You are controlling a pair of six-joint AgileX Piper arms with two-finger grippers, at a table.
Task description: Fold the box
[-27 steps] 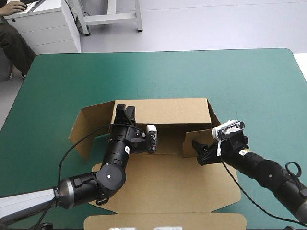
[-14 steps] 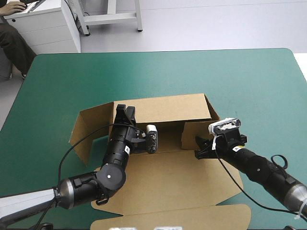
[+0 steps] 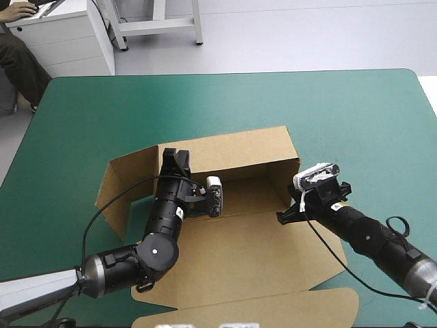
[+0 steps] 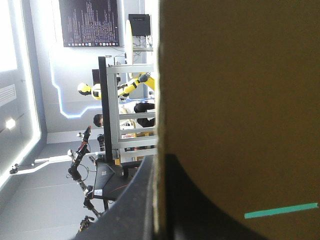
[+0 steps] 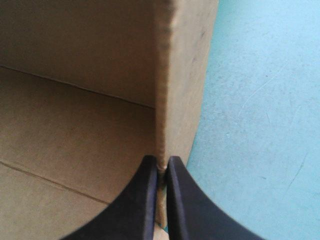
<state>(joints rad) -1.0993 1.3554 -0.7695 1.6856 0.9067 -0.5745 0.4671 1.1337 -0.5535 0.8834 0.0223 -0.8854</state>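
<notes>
The brown box (image 3: 239,253) lies in the middle of the table with its back wall (image 3: 232,154) raised. Its left flap (image 3: 126,188) is splayed outward. My left gripper (image 3: 174,160) is shut on the top edge of the back wall near its left end. In the left wrist view the board (image 4: 240,100) runs up between the black fingers (image 4: 125,210). My right gripper (image 3: 285,215) is shut on the near edge of the upright right wall (image 3: 292,184). The right wrist view shows that edge (image 5: 162,75) pinched at the right gripper (image 5: 161,162).
The box's lid (image 3: 246,311) lies flat toward the table's near edge. Bare teal-green cover (image 3: 362,123) spreads beyond and to the right of the box, and it shows beside the right wall (image 5: 250,125). The left arm rests over the box's floor.
The right gripper has shut on the right flap. That flap has swung from pointing inward to standing as the side wall. The left gripper has kept its grip and barely moved.
</notes>
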